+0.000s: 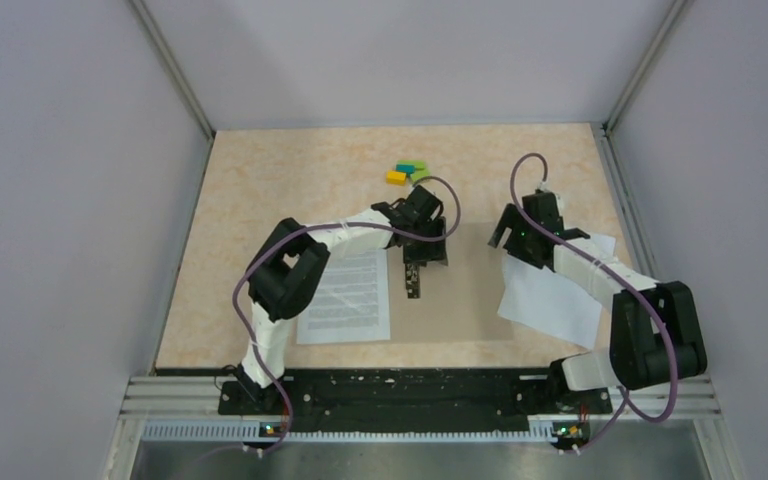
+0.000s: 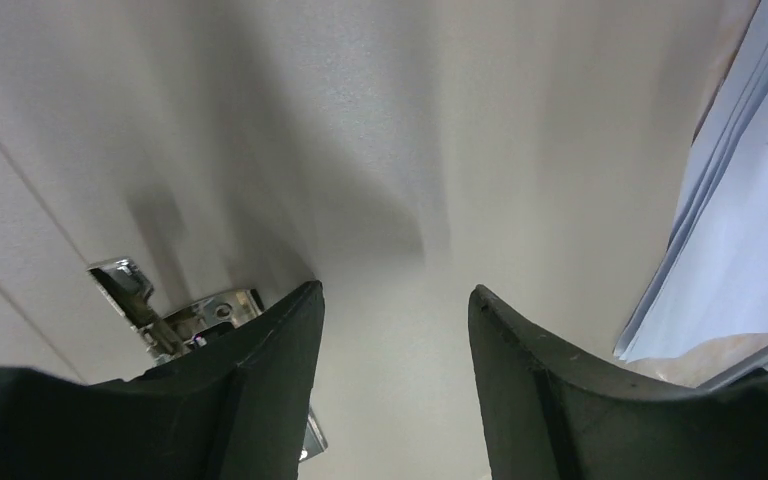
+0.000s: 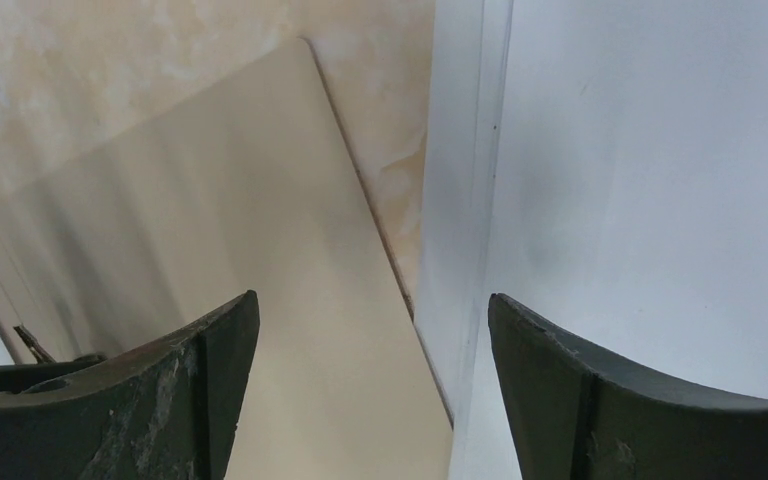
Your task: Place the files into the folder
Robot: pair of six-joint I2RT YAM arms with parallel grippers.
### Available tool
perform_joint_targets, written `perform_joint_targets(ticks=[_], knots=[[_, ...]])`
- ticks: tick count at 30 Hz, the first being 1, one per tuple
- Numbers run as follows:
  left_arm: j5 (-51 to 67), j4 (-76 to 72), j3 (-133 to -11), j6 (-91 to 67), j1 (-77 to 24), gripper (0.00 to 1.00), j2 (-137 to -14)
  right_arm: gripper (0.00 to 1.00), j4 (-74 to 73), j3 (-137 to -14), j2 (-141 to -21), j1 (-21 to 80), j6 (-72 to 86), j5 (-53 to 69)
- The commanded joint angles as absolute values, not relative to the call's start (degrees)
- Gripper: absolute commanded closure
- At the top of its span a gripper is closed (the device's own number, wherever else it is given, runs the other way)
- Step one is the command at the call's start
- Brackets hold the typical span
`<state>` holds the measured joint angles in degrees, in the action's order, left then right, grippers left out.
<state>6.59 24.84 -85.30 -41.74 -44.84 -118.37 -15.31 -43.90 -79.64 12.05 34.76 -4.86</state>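
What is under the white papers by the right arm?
Mostly the beige table; the white papers seem to overlap the folder at its right edge. Anything else beneath them is covered, and the right arm hides part of the stack.

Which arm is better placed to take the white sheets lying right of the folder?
Right. The right tool, open, hangs at the edge of the white sheets; the left tool is farther off, over the folder.

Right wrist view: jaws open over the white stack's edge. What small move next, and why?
Probably lower the right gripper onto the edge of the files and close. Its jaws stand open and empty, straddling that edge next to the folder, and the stack is not yet in the folder.
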Motion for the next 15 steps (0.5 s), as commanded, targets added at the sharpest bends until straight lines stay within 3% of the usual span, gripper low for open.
perform_joint_targets(ticks=[1, 11, 15], knots=[[3.8, 25.4, -80.8, -41.3, -42.9, 0.39, -113.5, 0.16, -13.4, -43.4, -77.1, 10.6, 35.3, -5.8], [5.9, 26.7, -73.3, -35.2, -36.5, 0.39, -108.1, 0.13, -15.3, -40.8, -73.3, 5.3, 36.5, -11.1], [6.8, 28.5, -74.6, -31.7, -36.0, 0.39, -107.6, 0.07, -16.4, -39.2, -69.9, -0.6, 38.3, -14.1]])
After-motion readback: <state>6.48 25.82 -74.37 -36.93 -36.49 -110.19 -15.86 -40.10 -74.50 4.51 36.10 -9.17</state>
